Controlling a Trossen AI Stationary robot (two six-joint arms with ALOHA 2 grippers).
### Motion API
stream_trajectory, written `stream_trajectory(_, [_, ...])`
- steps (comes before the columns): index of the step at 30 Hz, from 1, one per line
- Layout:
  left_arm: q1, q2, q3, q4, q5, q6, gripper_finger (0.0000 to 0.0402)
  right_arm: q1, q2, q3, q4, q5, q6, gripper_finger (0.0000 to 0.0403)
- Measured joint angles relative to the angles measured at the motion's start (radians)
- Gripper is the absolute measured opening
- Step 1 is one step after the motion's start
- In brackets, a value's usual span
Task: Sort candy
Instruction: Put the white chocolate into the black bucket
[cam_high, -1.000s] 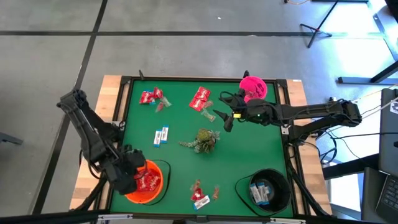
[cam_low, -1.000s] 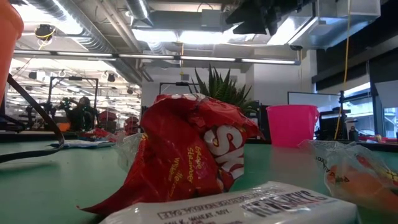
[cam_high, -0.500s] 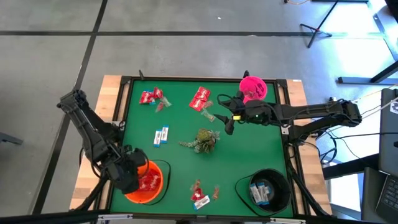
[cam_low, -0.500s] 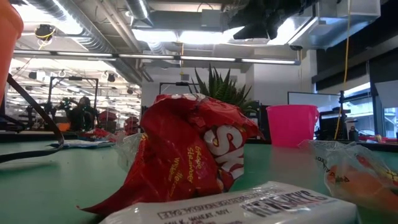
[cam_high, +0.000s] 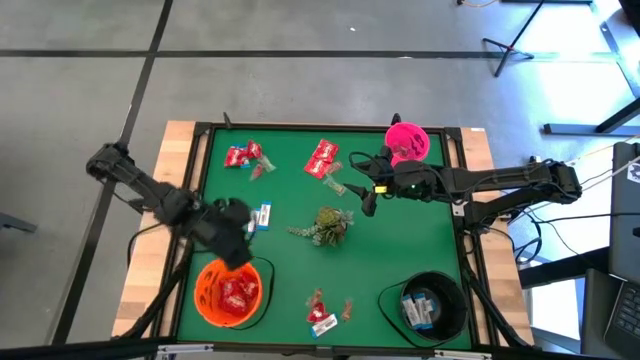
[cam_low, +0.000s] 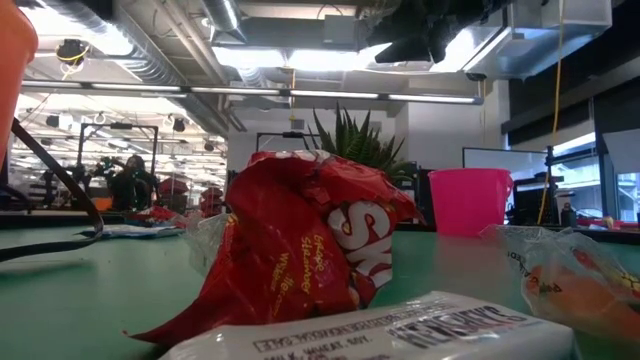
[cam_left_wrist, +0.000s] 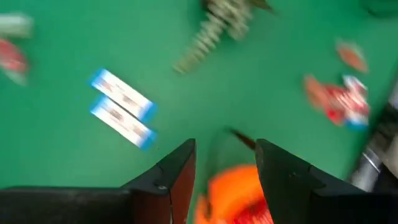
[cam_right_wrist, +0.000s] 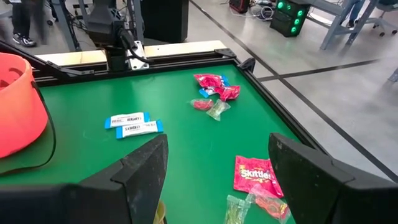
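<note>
Over the near-left part of the green desk my left gripper hangs just above and beside the orange bowl, its fingers parted with nothing between them; red packets lie in that bowl, so I judge a drop is done and the next pick is in hand. Close to that gripper sit the two white-and-blue packets. More candy is scattered: a red cluster at the far-left, a red packet with small clear-wrapped pieces just beside my right gripper, whose fingers stand wide and empty, and a mixed cluster at the near edge. A black bowl holds white-and-blue packets, the pink bowl sits at the far edge, and a leafy sprig lies mid-desk. Next I'd drop the left fingers over one white-and-blue packet, aligned across its narrow side, and mind its neighbour
</note>
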Motion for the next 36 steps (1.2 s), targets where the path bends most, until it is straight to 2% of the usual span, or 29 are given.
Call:
stream_trajectory(3, [0.111,0.008,-0.04,-0.001,-0.023,0.04,0.0156,0.0,0.0,0.0,0.002,0.002,0.0,0.0276])
stream_trajectory(6, [0.208,0.007,-0.124,-0.011,0.004,0.078,0.0156,0.0,0.0,0.0,-0.004,0.003,0.0,0.0276])
stream_trajectory(10, [0.326,0.008,-0.263,0.025,0.116,0.108,0.0156,0.0,0.0,0.0,-0.007,0.003,-0.004,0.0276])
stream_trajectory(14, [0.413,0.009,-0.388,0.205,0.213,0.109,0.0156,0.0,0.028,0.0,-0.015,0.038,-0.006,0.0276])
stream_trajectory(17, [0.452,0.008,-0.463,0.35,0.233,0.109,0.0156,0.0,0.064,0.0,-0.015,0.044,-0.01,0.0276])
stream_trajectory(20, [0.484,0.008,-0.517,0.419,0.233,0.105,0.0156,0.0,0.106,0.0,-0.004,0.043,-0.033,0.0276])
stream_trajectory(31, [0.539,0.038,-0.614,0.416,0.249,0.081,0.0156,0.0,0.166,-0.001,0.058,0.043,-0.088,0.0276])
stream_trajectory(36, [0.538,0.085,-0.614,0.492,0.249,0.08,0.0156,0.0,0.166,-0.001,0.076,0.043,-0.093,0.0276])
